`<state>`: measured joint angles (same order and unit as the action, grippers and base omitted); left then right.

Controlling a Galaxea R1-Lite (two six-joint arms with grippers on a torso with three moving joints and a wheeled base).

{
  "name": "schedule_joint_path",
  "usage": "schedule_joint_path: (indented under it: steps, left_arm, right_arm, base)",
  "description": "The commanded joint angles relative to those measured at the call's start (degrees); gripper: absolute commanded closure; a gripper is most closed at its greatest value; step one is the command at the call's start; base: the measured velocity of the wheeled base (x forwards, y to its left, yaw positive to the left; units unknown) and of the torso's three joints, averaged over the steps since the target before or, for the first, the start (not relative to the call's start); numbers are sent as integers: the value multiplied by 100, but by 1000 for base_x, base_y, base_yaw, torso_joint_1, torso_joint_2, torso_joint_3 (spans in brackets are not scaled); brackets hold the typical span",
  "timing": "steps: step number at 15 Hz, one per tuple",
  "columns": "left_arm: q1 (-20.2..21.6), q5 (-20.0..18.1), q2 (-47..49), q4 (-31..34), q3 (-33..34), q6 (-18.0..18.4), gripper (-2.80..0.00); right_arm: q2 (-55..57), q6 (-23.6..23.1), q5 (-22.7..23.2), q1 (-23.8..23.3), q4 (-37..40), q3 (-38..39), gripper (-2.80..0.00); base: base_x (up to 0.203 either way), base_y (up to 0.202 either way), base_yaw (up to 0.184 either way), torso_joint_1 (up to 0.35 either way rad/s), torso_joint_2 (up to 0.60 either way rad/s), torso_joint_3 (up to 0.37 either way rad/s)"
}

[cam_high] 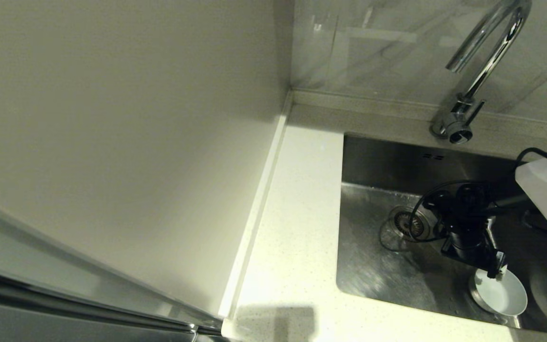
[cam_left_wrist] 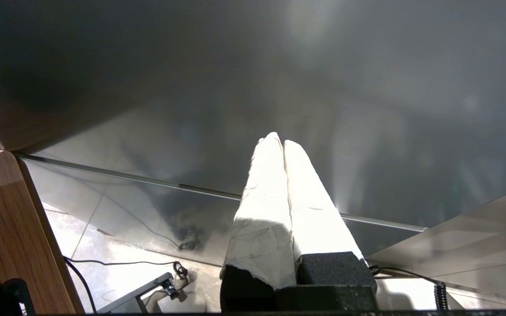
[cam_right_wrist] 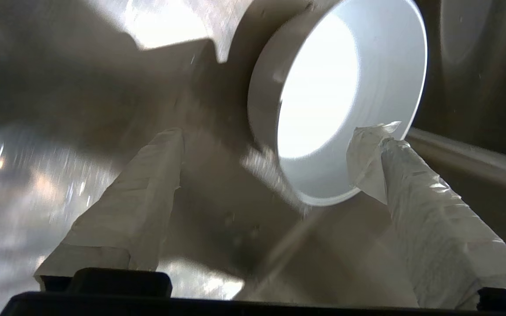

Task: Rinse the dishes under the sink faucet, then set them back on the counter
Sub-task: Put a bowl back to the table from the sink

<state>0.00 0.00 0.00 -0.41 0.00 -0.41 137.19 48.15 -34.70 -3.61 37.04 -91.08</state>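
Right gripper (cam_high: pixel 497 271) is reaching down into the sink (cam_high: pixel 378 266), its jaws standing apart. White bowl (cam_high: pixel 500 292) is sitting on the sink floor near the front wall, just beyond the fingertips; in the wrist view one taped finger (cam_right_wrist: pixel 380 149) is overlapping the bowl's (cam_right_wrist: pixel 323 87) rim while the other is lying well off to its side, so the bowl is not yet between them. Drain strainer (cam_high: pixel 409 223) is lying behind the gripper, partly hidden by its cable. Faucet (cam_high: pixel 480 66) is standing at the back edge of the counter (cam_high: pixel 297 228), behind the gripper. Left gripper (cam_left_wrist: pixel 283 147) is hanging away from the sink, its jaws pressed together on nothing.
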Motion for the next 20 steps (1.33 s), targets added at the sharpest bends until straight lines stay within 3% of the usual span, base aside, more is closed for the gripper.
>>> schedule_joint_path:
  steps: [1,5,12,13,20]
  left_arm:
    - [0,0,0,-3,18,-2,0]
    - [0,0,0,-3,9,-2,0]
    - [0,0,0,-3,18,-2,0]
    - [0,0,0,-3,18,-2,0]
    - [0,0,0,-3,18,-2,0]
  right_arm:
    - [179,19,-41,-184,22,-134,-280]
    - [272,-16,-98,-549,14,-130,-280]
    - [646,10,-45,-544,-67,-138,-280]
    - [669,1,-36,-544,-109,-138,0]
    - [273,-164,157,-544,-103,-108,0]
  base:
    - [0,0,0,0,0,0]
    - [0,0,0,0,0,0]
    - [0,0,0,0,0,0]
    - [0,0,0,0,0,0]
    - [0,0,0,0,0,0]
